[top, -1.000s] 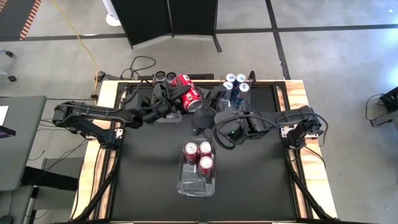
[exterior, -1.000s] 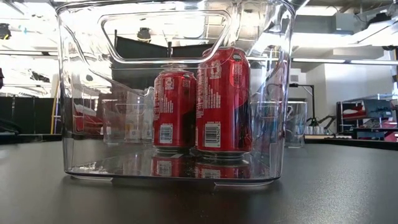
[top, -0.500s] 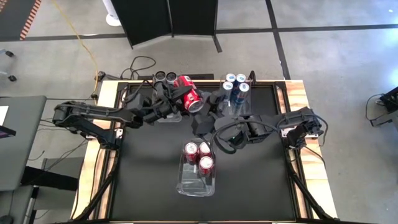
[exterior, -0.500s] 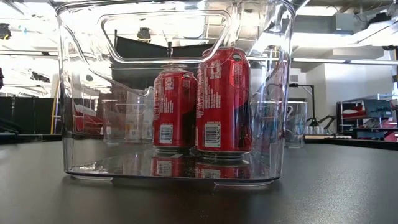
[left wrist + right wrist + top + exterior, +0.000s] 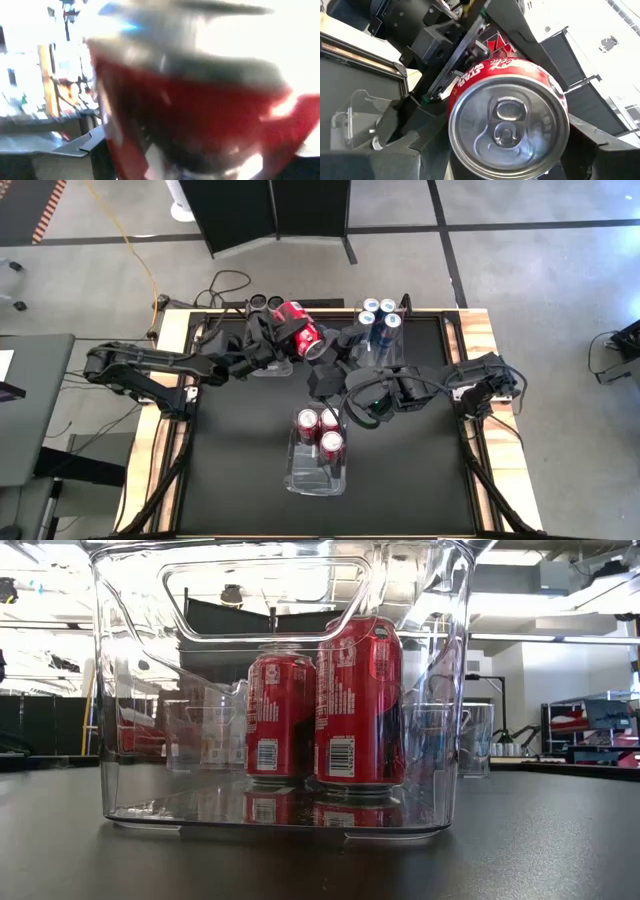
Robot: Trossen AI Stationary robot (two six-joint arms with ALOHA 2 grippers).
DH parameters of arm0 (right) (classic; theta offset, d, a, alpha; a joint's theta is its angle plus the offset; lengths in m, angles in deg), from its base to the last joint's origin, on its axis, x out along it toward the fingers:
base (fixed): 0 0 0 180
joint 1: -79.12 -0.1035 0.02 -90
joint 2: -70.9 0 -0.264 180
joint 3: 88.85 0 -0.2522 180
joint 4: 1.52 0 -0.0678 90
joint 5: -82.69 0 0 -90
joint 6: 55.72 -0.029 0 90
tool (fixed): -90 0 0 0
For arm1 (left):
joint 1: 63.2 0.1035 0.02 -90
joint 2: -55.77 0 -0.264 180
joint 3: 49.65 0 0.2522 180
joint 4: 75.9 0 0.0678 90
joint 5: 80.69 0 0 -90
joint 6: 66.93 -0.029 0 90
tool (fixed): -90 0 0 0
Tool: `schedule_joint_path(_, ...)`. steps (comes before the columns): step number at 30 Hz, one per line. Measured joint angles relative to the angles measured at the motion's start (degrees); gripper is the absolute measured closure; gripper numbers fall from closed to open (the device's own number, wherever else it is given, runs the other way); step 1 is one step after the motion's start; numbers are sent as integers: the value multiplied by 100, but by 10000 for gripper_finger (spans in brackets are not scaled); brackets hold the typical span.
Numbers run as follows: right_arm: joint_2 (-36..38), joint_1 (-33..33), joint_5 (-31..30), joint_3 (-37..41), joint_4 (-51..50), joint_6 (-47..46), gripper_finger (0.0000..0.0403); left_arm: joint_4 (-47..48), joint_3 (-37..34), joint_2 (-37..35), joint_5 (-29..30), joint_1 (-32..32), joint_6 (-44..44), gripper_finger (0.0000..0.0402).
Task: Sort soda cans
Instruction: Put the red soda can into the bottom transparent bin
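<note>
Holding a handover over the bench [image 5: 400, 470] | clear bin [image 5: 318, 468] at centre has three red cans, fourth slot free | left claw [image 5: 292, 338] pinches red soda can [image 5: 303, 333] tilted in mid-air | right claw [image 5: 335, 360] closed around its top, gripping | risk: early left release drops and dents the can.

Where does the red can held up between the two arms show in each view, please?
High: held red can, far centre.
Low: not in view.
Left wrist: fills the picture.
Right wrist: top end on, centre.
Shared landmark: left end effector gripping it.
</note>
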Motion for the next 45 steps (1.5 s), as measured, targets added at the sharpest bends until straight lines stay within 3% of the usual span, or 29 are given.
schedule_joint_path(4, 3, -55, -195, 0, 42, 49, 107, -187, 0, -11, -14, -2, -1238, 92)
schedule_joint_path(10, 98, -294, -269, 0, 110, 1, 108, -140, -2, -169, -256, 95, -2111, 77)
schedule_joint_path(27, 586, -1071, -1092, -17, 350, -181, 109, -138, -6, -223, -203, 205, -1640, 63)
schedule_joint_path(36, 939, -1701, -1709, -26, 304, -259, 109, 680, -13, -210, -416, 206, -1417, 63)
schedule_joint_path(40, 1098, -1991, -2127, -37, 321, -261, 109, 691, -15, -302, -633, 195, -1654, 63)
schedule_joint_path(45, 1074, -2204, -2238, -28, 253, -285, 109, 1322, -17, -855, -675, 201, -2320, 63)
